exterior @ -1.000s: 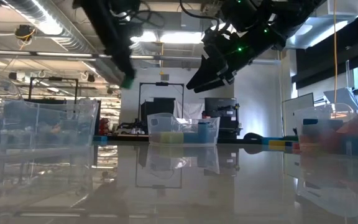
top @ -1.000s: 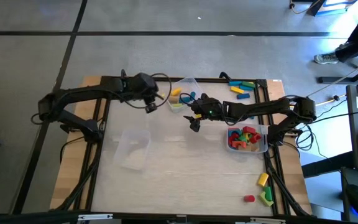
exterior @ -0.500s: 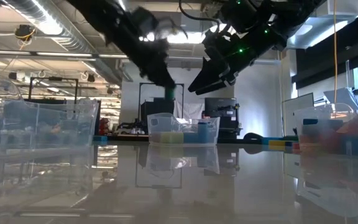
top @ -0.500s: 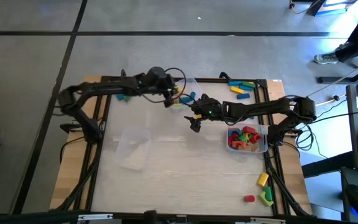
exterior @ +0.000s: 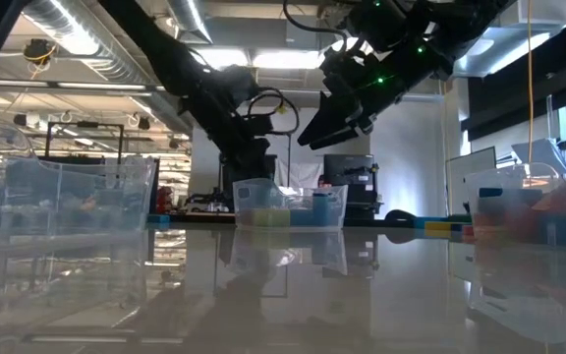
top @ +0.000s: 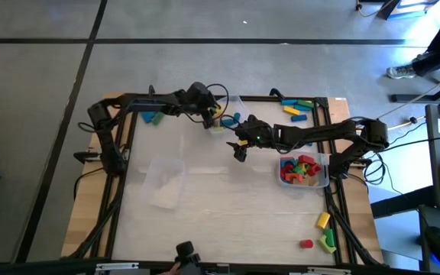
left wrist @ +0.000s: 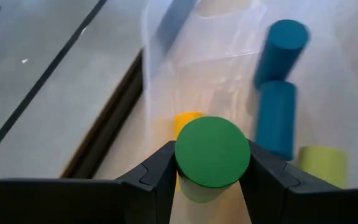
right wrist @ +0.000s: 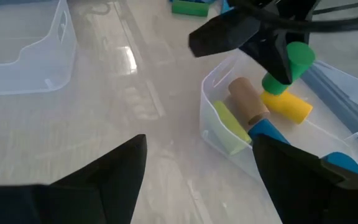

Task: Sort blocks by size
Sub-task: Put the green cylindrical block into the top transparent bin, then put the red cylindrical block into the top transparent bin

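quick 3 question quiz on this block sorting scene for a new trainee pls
1. True or false: the left gripper holds a green cylinder.
2. What is under the left gripper? A) bare table B) a clear bin holding cylinders C) the bin of mixed blocks
3. How do the right gripper's jaws stand?

Key: 1 true. 2 B. 3 Open, holding nothing, above the table beside the clear bin.

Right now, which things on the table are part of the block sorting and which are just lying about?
Job:
green cylinder, held by left gripper over the far bin
blocks in that bin
blocks in the right bin
loose blocks, far edge and near right corner
right gripper, open, waiting mid-table

Lying about:
empty bin
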